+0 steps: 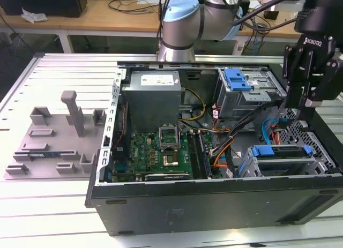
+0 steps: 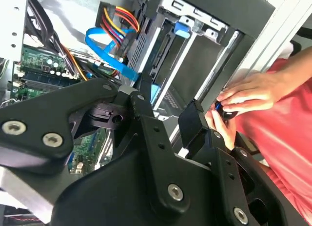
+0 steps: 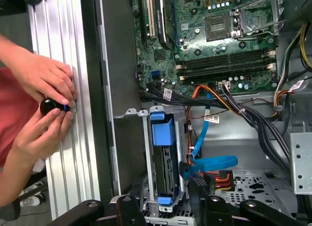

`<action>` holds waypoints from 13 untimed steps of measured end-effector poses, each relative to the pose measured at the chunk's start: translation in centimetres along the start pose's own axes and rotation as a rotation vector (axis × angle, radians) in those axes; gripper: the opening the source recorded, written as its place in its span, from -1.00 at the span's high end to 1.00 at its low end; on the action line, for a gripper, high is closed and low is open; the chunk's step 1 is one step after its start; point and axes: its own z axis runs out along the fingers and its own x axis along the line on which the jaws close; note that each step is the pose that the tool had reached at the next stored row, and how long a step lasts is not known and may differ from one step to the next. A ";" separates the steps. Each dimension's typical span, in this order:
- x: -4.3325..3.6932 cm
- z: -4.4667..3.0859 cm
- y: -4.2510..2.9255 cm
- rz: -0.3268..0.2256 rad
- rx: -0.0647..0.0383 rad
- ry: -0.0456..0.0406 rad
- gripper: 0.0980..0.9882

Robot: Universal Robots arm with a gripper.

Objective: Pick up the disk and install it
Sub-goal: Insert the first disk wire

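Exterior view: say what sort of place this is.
Probably a robotics lab workbench: an opened computer case sits on a slotted metal table, a robot arm reaches over it, and cable-strewn wooden desks stand behind.

I am looking into an open black computer case (image 1: 214, 208) lying on the ribbed metal bench (image 1: 48, 216). A green motherboard (image 1: 161, 151) is sitting on its floor, a grey power supply (image 1: 153, 92) lying just beside it. A blue flat cable (image 3: 212, 162) is curling next to red and yellow wires (image 3: 222, 179). A grey fixture plate (image 1: 51, 146) is resting at the exterior view's left. A person in red (image 2: 287, 153) is holding what may be a small black knob (image 3: 48, 106).
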 end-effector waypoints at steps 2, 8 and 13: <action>-0.64 0.11 -0.98 -0.004 -0.009 0.0122 0.09; -2.19 0.76 -2.14 -0.004 -0.012 0.0407 0.09; -2.81 1.25 -2.05 0.012 -0.016 0.0672 0.09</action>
